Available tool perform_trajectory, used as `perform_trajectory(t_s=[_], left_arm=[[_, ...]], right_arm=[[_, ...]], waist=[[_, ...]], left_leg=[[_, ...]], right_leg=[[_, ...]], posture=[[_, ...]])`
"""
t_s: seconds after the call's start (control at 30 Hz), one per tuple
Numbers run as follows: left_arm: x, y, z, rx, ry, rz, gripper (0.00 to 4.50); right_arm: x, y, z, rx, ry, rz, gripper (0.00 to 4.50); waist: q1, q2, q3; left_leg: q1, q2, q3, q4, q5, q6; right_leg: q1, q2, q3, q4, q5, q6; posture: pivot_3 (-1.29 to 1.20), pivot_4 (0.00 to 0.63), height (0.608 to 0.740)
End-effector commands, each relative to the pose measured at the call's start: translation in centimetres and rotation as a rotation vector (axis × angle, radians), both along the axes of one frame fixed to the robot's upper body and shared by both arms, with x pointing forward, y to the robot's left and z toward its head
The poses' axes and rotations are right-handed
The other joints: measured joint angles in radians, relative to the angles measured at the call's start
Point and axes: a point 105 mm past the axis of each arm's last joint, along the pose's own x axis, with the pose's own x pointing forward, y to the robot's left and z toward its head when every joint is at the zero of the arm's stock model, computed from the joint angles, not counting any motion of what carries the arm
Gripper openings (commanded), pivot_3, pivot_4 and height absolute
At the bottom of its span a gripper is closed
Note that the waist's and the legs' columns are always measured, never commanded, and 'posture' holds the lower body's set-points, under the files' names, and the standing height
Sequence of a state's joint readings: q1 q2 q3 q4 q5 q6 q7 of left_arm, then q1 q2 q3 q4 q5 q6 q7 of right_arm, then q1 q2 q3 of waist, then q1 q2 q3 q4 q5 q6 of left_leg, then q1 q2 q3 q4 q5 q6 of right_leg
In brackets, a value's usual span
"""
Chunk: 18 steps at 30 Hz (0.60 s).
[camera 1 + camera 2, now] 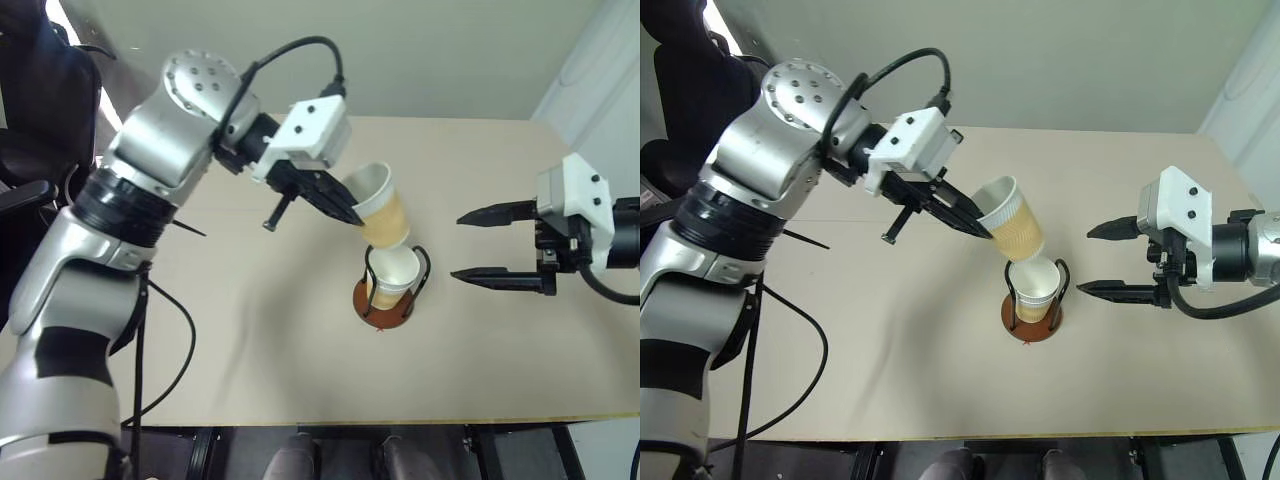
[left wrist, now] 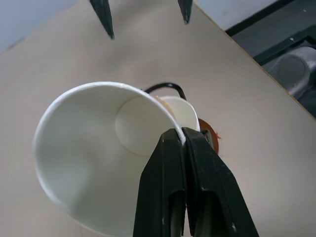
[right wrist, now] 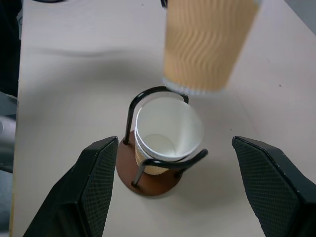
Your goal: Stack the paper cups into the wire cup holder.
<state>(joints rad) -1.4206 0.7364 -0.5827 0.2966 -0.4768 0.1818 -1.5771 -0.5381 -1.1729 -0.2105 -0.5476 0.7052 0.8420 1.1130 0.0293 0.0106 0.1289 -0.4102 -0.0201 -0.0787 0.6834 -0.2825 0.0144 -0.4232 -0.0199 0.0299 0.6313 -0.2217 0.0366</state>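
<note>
Left gripper point(image 1: 350, 212): its two black fingers were pressed together on the white rolled rim of a paper cup, one finger inside the mouth and one outside, as the left wrist view showed.
Held cup point(image 1: 381, 208): tan-yellow and ribbed outside, white inside; it hung tilted from the left gripper's tips, its mouth turned back toward that gripper and its bottom pointing down and away from it.
Held cup against the holder: its bottom sat just above the mouth of the cup in the holder, close to its far rim; whether the two touched could not be told.
Wire cup holder point(image 3: 148, 177): it stood on the table point(image 1: 250, 350) below and beyond the left gripper's tips, and ahead of the right gripper, between the lines of its two fingers.
Cup in the holder point(image 3: 168, 136): upright inside the black wire loops, on the reddish-brown disc base, open mouth up.
Right gripper point(image 1: 478, 245): fingers spread wide, holding nothing, pointing toward the holder and apart from it.
</note>
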Motion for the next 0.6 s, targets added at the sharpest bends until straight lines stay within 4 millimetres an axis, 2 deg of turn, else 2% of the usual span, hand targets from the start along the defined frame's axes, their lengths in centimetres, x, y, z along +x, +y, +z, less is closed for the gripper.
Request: perform_trajectory(t_s=[0.03, 0.4, 0.6], left_arm=[[-0.3, -0.5, 0.5, 0.020, -0.039, -0.060, 0.06], [-0.2, -1.1, -1.2, 0.079, -0.053, -0.107, 0.06], [-0.1, -1.5, -2.1, 0.129, -0.083, -0.138, 0.06]], right_arm=[[-0.9, 0.0, 1.9, -0.007, -0.090, -0.009, 3.80], [-2.6, -0.2, 6.7, 0.057, -0.195, -0.053, 3.80], [-3.0, -0.5, 7.1, 0.038, -0.210, -0.084, 3.80]], waist=[[0.000, 0.000, 0.000], [0.007, 0.000, 0.000], [0.011, 0.000, 0.000]], left_leg=[[0.000, 0.000, 0.000, 0.000, 0.000, 0.000], [-0.006, 0.000, 0.000, 0.000, 0.000, 0.001], [-0.007, 0.000, 0.000, 0.001, 0.000, 0.001]], right_leg=[[0.000, 0.000, 0.000, -0.001, 0.000, 0.000], [-0.003, 0.000, 0.000, -0.002, 0.001, 0.002], [-0.004, 0.000, -0.001, -0.003, 0.001, 0.003]], posture=[[0.00, 0.150, 0.740], [0.00, 0.150, 0.740], [0.00, 0.150, 0.740]])
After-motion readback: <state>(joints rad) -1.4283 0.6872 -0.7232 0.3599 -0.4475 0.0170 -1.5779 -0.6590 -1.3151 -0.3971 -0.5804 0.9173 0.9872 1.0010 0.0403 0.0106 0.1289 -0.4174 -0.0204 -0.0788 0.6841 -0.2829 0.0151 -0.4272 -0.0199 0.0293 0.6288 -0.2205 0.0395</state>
